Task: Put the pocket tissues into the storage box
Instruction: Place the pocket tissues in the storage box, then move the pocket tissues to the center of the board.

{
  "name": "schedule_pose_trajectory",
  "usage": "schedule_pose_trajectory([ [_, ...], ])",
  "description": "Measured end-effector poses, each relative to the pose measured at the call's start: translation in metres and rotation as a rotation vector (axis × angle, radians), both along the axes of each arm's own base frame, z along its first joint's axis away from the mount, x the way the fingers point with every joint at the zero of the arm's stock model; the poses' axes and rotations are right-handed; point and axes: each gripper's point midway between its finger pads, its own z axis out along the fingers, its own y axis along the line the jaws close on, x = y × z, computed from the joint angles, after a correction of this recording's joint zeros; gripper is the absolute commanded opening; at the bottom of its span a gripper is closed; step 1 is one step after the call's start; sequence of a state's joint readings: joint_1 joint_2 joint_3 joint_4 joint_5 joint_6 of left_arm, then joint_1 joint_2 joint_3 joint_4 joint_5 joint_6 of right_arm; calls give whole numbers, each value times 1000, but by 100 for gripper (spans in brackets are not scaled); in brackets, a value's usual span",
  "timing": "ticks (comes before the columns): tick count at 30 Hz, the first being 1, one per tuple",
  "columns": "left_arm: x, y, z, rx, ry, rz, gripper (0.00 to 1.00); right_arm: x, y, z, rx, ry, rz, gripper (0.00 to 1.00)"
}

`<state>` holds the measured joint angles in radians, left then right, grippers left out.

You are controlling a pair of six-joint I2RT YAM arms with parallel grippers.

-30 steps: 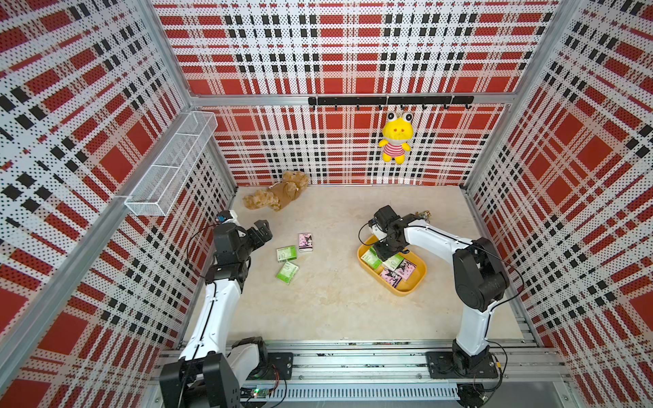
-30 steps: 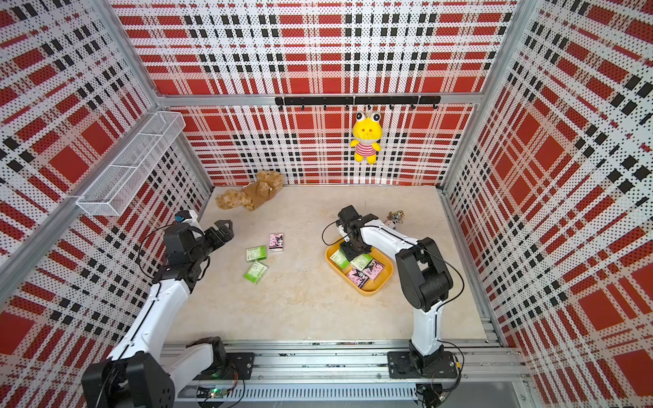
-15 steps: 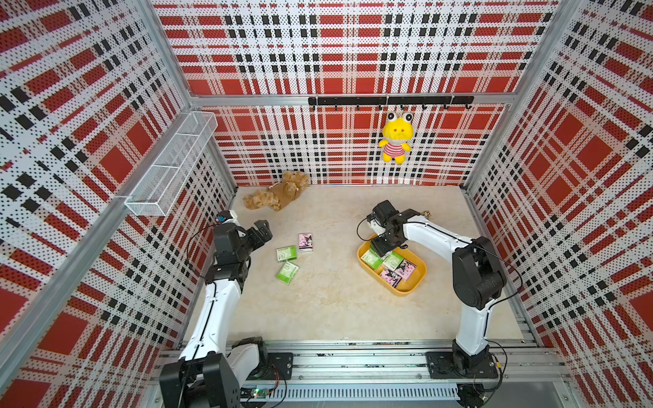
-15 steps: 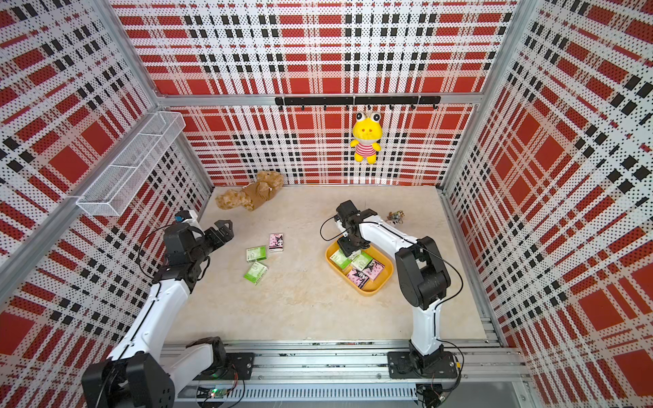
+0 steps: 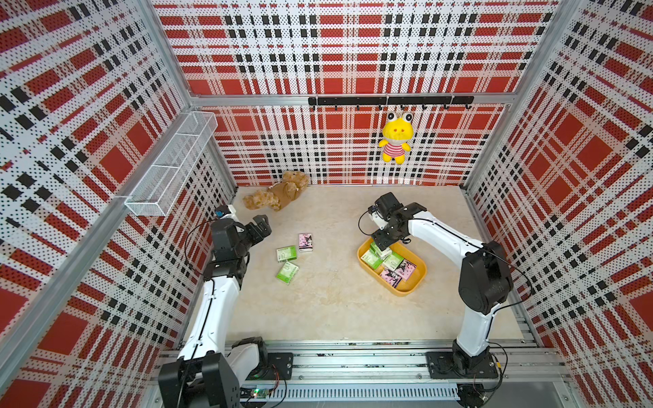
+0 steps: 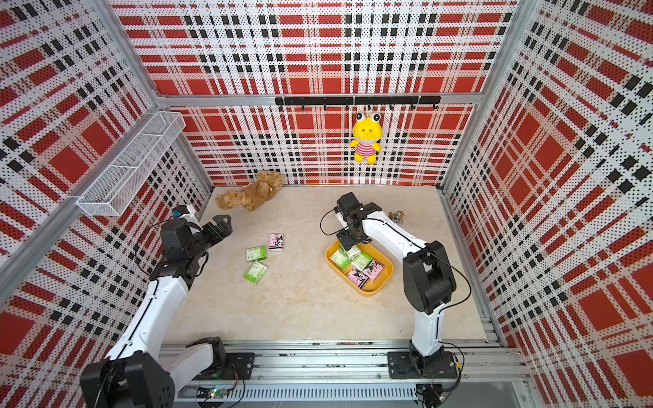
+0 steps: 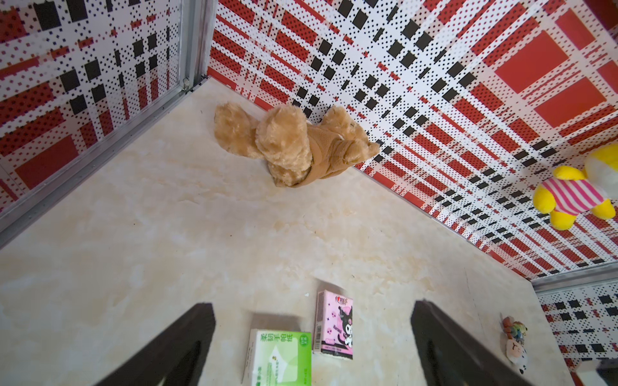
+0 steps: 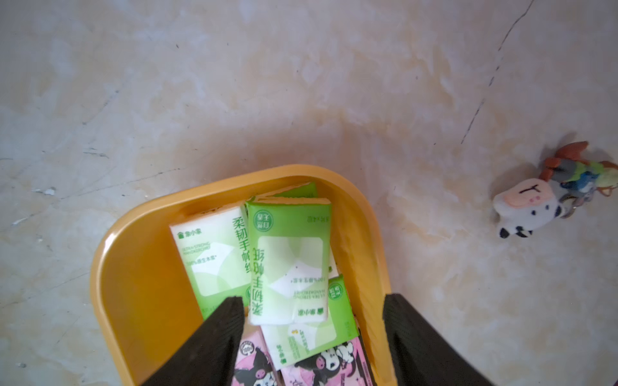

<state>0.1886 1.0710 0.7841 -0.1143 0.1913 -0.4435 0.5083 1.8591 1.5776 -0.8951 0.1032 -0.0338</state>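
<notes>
The yellow-orange storage box (image 5: 415, 282) (image 6: 385, 279) (image 8: 133, 234) lies on the floor at the right and holds several green and pink pocket tissues (image 5: 392, 263). My right gripper (image 5: 380, 243) (image 8: 312, 299) hovers open over the box's far end. A green packet (image 8: 289, 260) lies free on top of the others between its fingers. Two green packets (image 5: 286, 253) (image 5: 287, 272) and a pink one (image 5: 305, 242) (image 7: 334, 326) lie on the floor at the left. My left gripper (image 5: 263, 226) (image 7: 312, 304) hangs open just short of them, empty.
A brown teddy (image 5: 279, 192) lies against the back wall. A yellow frog plush (image 5: 395, 141) hangs from the hook rail. A white wire basket (image 5: 169, 166) is fixed to the left wall. A small keychain trinket (image 6: 397, 215) (image 8: 541, 197) lies behind the box.
My right gripper has opened and let go of the green packet, which now rests in the box. It has also drawn back a little toward the far end. The left arm is unmoved.
</notes>
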Motion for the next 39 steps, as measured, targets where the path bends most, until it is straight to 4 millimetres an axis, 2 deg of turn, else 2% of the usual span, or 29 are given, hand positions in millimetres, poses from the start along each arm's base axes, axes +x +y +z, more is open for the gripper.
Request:
schedule_pose_trajectory([
  [6, 0, -2, 0, -5, 1, -3, 99, -2, 20, 47, 57, -101, 32, 78],
  [14, 0, 0, -1, -13, 5, 15, 99, -39, 112, 69, 189, -157, 158, 86],
  [15, -1, 1, -1, -13, 7, 19, 99, -40, 122, 74, 216, -165, 161, 87],
  [17, -1, 1, -1, -10, 8, 23, 99, -40, 142, 83, 271, -181, 159, 100],
  [20, -3, 5, 0, -5, 7, 40, 99, -40, 175, 90, 331, -206, 153, 100],
  [23, -6, 10, 0, 1, 6, 67, 99, -53, 214, 78, 370, -191, 153, 100],
  [27, -11, 23, -1, 14, 14, 120, 99, -76, 263, 45, 414, -126, 152, 100],
  [29, -14, 34, -2, 20, 23, 159, 99, -87, 281, 31, 435, -85, 146, 100],
  [31, -17, 46, -4, 24, 31, 198, 99, -88, 291, 22, 453, -58, 125, 100],
  [35, -24, 65, -5, 30, 43, 268, 99, -77, 309, 16, 493, -37, 58, 100],
  [39, -29, 72, -3, 21, 36, 298, 99, -71, 320, 4, 520, 0, -16, 100],
])
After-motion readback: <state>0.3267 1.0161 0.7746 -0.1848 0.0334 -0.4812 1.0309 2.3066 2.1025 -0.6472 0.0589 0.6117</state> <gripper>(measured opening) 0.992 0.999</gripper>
